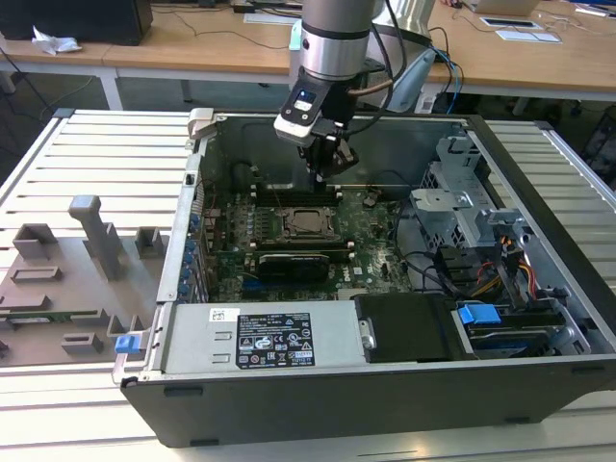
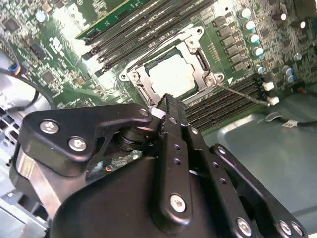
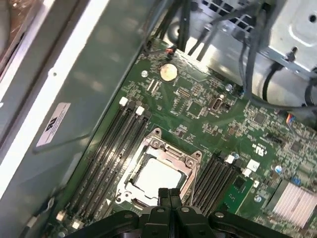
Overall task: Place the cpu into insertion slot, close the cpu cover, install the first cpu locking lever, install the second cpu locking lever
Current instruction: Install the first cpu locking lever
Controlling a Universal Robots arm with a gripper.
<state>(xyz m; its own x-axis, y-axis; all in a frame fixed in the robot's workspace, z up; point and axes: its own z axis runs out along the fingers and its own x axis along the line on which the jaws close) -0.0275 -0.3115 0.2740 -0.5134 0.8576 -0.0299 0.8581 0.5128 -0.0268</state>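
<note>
We find the cpu [image 3: 157, 174] lying in the window of the lowered cpu cover [image 3: 171, 151], and the gripper [image 3: 169, 192] poised just above that cover's edge, fingers pressed together and empty, probably for pushing rather than grasping.

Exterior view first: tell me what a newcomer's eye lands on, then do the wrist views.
In the exterior view, the open dark-grey metal computer case dominates, with the black pincer hanging shut above its green circuit board. In both wrist views, the pale silvery square cpu gleams mid-board, framed by the thin silvery-grey metal cpu cover.
</note>
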